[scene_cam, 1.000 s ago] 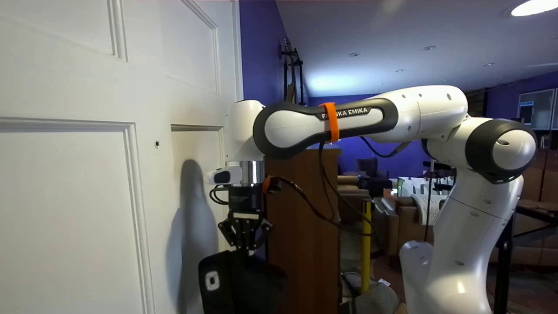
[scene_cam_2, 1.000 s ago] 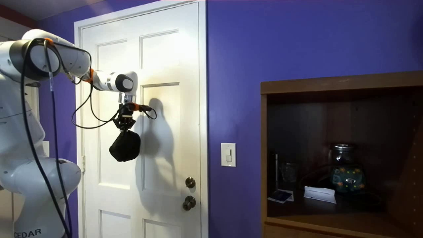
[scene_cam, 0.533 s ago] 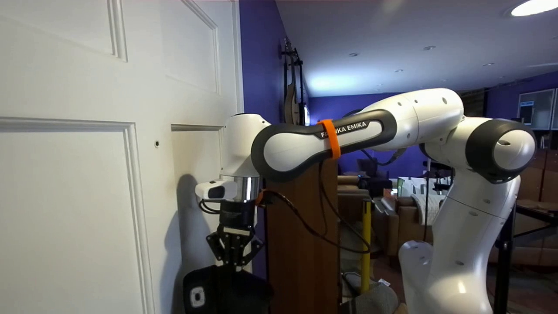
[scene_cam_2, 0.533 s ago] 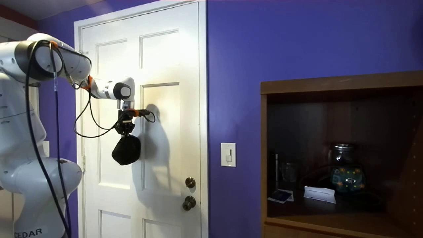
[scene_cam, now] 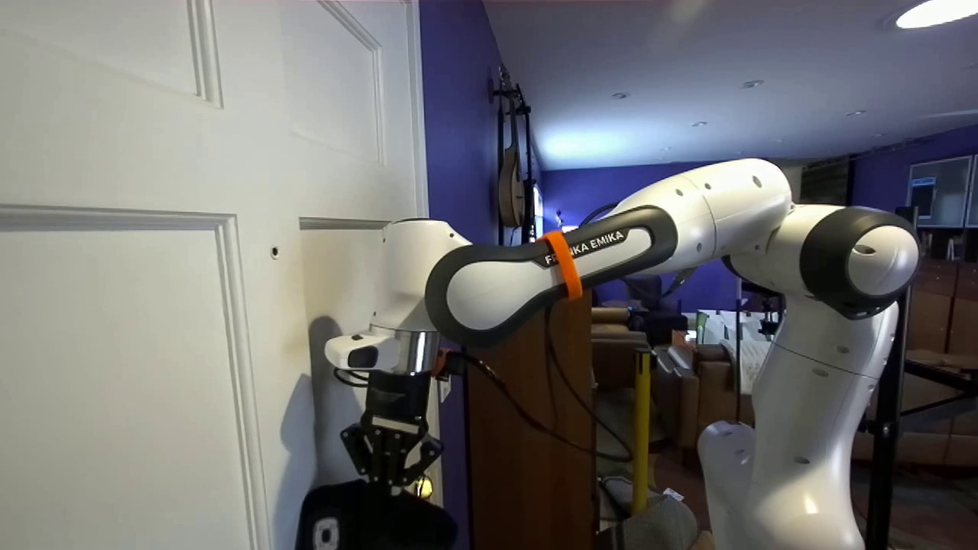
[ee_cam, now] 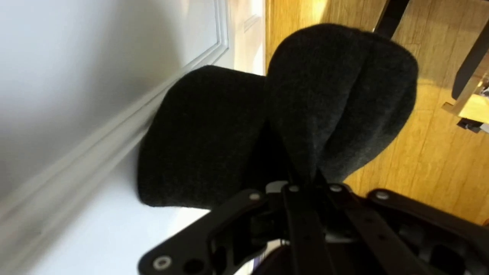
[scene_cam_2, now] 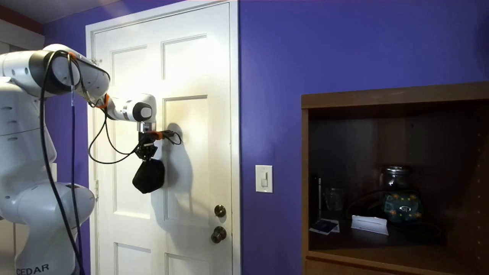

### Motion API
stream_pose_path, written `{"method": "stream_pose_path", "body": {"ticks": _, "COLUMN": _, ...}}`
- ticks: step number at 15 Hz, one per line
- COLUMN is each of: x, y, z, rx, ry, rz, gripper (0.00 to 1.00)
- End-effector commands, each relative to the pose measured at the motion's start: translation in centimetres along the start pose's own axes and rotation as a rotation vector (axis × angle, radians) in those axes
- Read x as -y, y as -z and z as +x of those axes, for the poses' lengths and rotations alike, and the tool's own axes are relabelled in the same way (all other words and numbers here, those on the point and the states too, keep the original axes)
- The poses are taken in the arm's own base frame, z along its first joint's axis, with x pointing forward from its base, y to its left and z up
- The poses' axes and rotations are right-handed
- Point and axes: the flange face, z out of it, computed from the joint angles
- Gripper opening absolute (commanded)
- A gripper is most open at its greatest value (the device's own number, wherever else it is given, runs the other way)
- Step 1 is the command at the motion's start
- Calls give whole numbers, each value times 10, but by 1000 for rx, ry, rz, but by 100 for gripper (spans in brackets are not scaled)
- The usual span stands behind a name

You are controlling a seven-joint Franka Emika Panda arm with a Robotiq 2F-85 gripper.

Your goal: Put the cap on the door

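The black cap [scene_cam: 355, 516] hangs from my gripper [scene_cam: 391, 483] close beside the white panelled door [scene_cam: 130, 367]. A pale patch [scene_cam: 326, 533] shows on the cap's door side; its lower part is cut off by that view's edge. In an exterior view, the cap [scene_cam_2: 149, 177] hangs whole below the gripper [scene_cam_2: 146, 159], in front of the door [scene_cam_2: 219, 133]. In the wrist view, the jaws [ee_cam: 311, 185] are shut on a fold of the cap [ee_cam: 206, 141], and its left part lies by the door's moulding. I cannot tell if they touch. A small dark spot [scene_cam: 275, 252] is on the door above cap height.
A brass knob [scene_cam_2: 218, 234] is at the door's lower right. A brown wooden cabinet [scene_cam_2: 305, 183] stands further right, past a light switch [scene_cam_2: 264, 178]. A yellow post [scene_cam: 642, 428] stands behind the arm. Wooden floor [ee_cam: 431, 152] lies below.
My gripper and the cap have moved down and toward the door. The arm has lowered and its wrist has tilted a little. The cap has stayed in the jaws.
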Motion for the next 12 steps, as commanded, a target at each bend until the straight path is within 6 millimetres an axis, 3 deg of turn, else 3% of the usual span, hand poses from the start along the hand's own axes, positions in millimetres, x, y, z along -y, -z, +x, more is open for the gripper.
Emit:
{"method": "stream_pose_path", "body": {"ticks": 1, "x": -5, "y": -15, "z": 7, "rx": -14, "ry": 36, "rz": -5, "gripper": 2}}
{"method": "stream_pose_path", "body": {"ticks": 12, "x": 7, "y": -34, "z": 6, "rx": -60, "ry": -1, "rz": -121, "gripper": 2}}
